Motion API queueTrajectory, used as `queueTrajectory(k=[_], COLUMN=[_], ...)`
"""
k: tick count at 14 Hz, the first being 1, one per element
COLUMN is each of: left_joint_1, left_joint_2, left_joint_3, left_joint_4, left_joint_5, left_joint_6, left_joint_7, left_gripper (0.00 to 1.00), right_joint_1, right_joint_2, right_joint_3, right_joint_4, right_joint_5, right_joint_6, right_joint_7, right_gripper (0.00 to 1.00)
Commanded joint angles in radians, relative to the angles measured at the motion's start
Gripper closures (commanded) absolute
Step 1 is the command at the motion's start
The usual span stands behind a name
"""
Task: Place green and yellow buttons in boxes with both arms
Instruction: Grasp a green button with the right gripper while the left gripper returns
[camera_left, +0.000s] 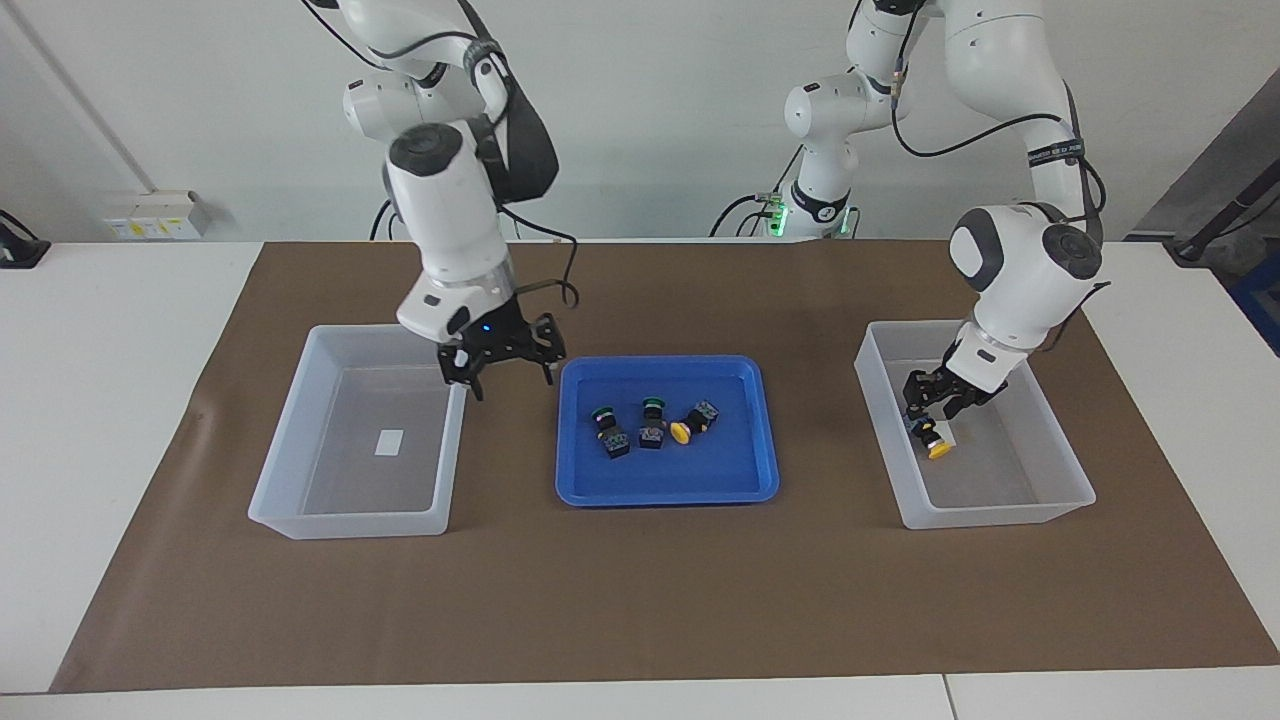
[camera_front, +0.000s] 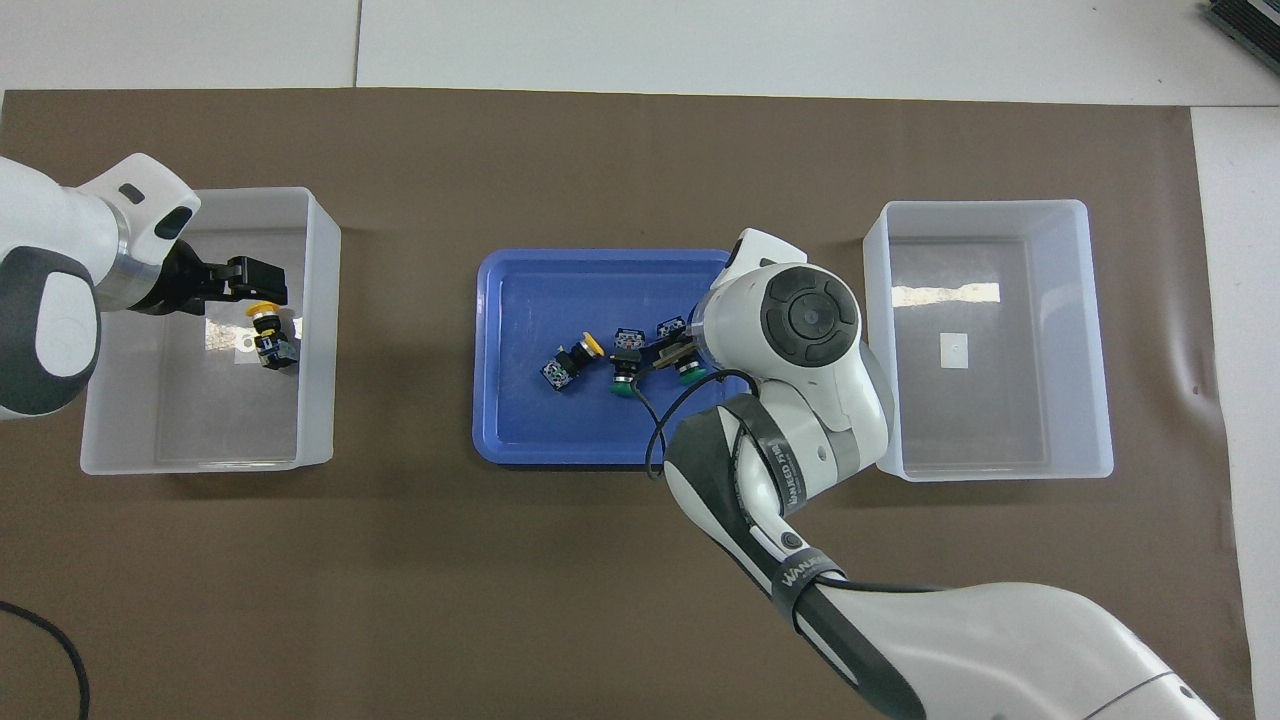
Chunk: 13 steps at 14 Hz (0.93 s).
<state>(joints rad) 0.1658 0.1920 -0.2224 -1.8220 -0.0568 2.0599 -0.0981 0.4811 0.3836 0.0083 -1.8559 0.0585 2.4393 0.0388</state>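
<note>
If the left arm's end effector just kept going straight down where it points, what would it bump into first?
Probably the yellow button just below the left end effector, inside the box; its fingers look open. Whether they already touch it is unclear.

My table (camera_left: 130, 330) is white, made of panels with seams showing along its edge, and a big brown mat (camera_left: 640, 610) covers most of it. A plain pale wall (camera_left: 650, 100) rises past my end of it. A small white box with yellow labels (camera_left: 155, 215) is fixed low on that wall.
</note>
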Motion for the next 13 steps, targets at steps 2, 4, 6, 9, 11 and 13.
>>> queueTrajectory(k=[2, 4, 6, 9, 11, 13], left_joint_1=[-0.135, -0.204, -0.256, -0.339, -0.379, -0.387], left_joint_2=[0.033, 0.033, 0.027, 0.017, 0.015, 0.014], left_joint_3=[0.008, 0.008, 0.006, 0.008, 0.009, 0.009], left_joint_4=[0.056, 0.029, -0.002, -0.089, -0.144, -0.186], left_joint_5=[-0.009, -0.009, -0.011, -0.009, -0.009, -0.009], left_joint_6=[0.001, 0.072, 0.121, 0.273, 0.362, 0.437], left_joint_7=[-0.361, -0.577, -0.757, -1.161, -1.401, -1.626], left_gripper=[0.00, 0.00, 0.00, 0.00, 0.00, 0.00], right_joint_1=[0.020, 0.034, 0.034, 0.031, 0.030, 0.030], right_joint_2=[0.017, 0.029, 0.032, 0.037, 0.049, 0.049], right_joint_3=[-0.002, -0.004, -0.004, -0.004, -0.004, -0.004], right_joint_4=[-0.026, -0.034, -0.035, -0.037, -0.039, -0.046], right_joint_5=[0.012, 0.009, 0.007, 0.007, 0.007, 0.007], right_joint_6=[0.043, 0.046, 0.046, 0.049, 0.067, 0.087], right_joint_7=[-0.050, -0.051, -0.060, -0.083, -0.083, -0.085], right_gripper=[0.00, 0.07, 0.26, 0.34, 0.46, 0.68])
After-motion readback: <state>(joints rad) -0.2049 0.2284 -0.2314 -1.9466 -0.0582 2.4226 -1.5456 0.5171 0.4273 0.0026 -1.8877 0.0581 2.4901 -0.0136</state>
